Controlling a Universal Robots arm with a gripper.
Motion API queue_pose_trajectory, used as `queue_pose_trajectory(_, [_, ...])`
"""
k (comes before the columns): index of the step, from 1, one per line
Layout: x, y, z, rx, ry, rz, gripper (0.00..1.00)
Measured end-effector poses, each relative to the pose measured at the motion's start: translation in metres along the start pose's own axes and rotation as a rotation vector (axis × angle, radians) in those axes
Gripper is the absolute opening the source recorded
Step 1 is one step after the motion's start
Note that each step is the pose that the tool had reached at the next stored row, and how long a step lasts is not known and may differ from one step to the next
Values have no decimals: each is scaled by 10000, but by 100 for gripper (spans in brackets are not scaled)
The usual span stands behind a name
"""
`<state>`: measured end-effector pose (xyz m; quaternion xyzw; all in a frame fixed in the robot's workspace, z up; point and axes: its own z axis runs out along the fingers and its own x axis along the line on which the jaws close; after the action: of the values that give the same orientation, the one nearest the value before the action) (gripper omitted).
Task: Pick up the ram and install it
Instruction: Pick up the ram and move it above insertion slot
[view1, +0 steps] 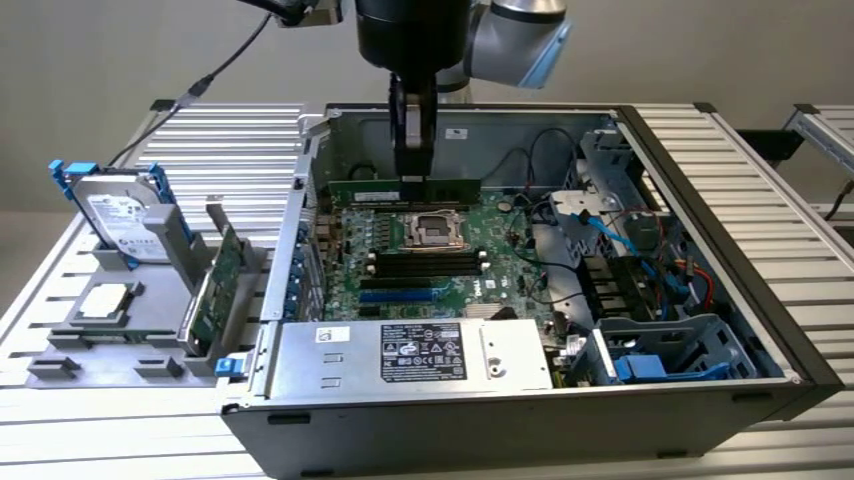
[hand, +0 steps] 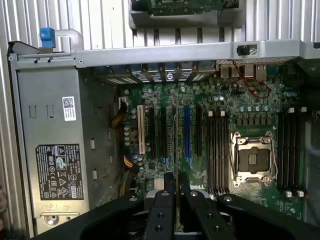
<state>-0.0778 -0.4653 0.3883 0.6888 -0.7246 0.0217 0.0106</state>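
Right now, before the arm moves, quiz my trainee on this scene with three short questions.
1. True or false: the claw is shut on the ram, held above the open computer case.
2. What stands upright in the grey holder outside the case, on the exterior view's left? A) a hard drive B) a cooling fan C) a keyboard
3. Fill the gap: the long black memory slots inside the case are ___.

Key: 1 true; 2 A; 3 empty.
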Motion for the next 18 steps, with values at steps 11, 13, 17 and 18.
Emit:
queue_pose_trajectory(11, [-301,-186,103,15,0,1,14])
queue_pose_trajectory(13, [-363,-216,127,19,1,2,14])
queue_pose_trajectory(17, [-491,-275,181,27,-1,1,14])
queue_pose_trajectory(18, [-523,-295,197,27,-1,1,14])
